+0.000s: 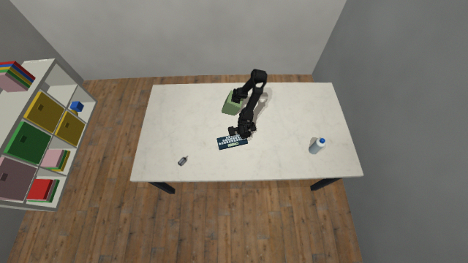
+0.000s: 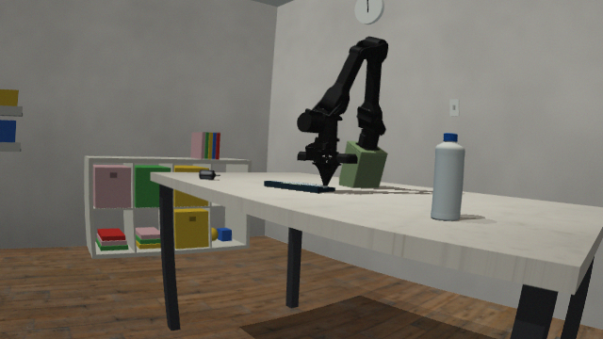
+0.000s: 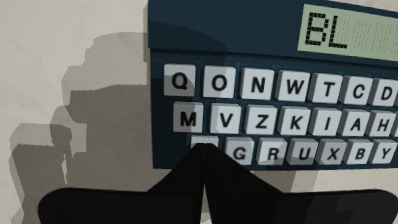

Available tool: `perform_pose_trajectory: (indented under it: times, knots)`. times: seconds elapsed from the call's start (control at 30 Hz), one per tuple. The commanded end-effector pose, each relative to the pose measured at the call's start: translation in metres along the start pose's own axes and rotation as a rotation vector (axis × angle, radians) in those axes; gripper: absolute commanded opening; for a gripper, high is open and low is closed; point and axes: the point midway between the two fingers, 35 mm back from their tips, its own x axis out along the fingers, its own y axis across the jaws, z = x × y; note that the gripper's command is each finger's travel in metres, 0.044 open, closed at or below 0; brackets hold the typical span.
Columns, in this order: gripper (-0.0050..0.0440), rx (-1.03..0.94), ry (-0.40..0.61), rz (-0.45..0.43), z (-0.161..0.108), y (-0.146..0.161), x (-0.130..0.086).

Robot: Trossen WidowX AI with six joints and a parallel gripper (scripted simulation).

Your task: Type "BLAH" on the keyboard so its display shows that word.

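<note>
The dark blue keyboard [image 3: 280, 85] lies flat on the white table; it also shows in the top view [image 1: 232, 142] and the exterior view [image 2: 299, 186]. Its green display [image 3: 347, 30] reads "BL". My gripper [image 3: 203, 151] is shut, with nothing between the fingers. Its joined tips rest on the leftmost key of the bottom row, left of the G key [image 3: 240, 151], and hide that key's letter. The A key [image 3: 356, 123] and H key [image 3: 384, 124] sit in the middle row to the right. In the exterior view the gripper [image 2: 325, 181] touches the keyboard's right end.
A green block [image 1: 232, 104] stands behind the keyboard, under the arm. A white bottle with a blue cap [image 1: 316, 145] stands at the table's right. A small grey object [image 1: 183, 161] lies near the front left. A shelf with coloured boxes [image 1: 33, 135] stands off the table.
</note>
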Motion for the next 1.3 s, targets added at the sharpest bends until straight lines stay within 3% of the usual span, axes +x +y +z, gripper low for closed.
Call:
perform_pose_trajectory:
  times: [0.0, 0.43, 0.73, 0.93, 1.27]
  knots:
    - [-0.005, -0.001, -0.011, -0.004, 0.003, 0.0, -0.001]
    - [-0.005, -0.004, -0.016, -0.004, 0.004, 0.0, -0.002]
    - [-0.005, -0.011, -0.033, -0.004, 0.009, 0.0, -0.038]
    - [-0.005, -0.011, -0.032, -0.006, 0.009, 0.0, -0.039]
    - [-0.005, -0.005, -0.016, -0.006, 0.023, -0.071, -0.036]
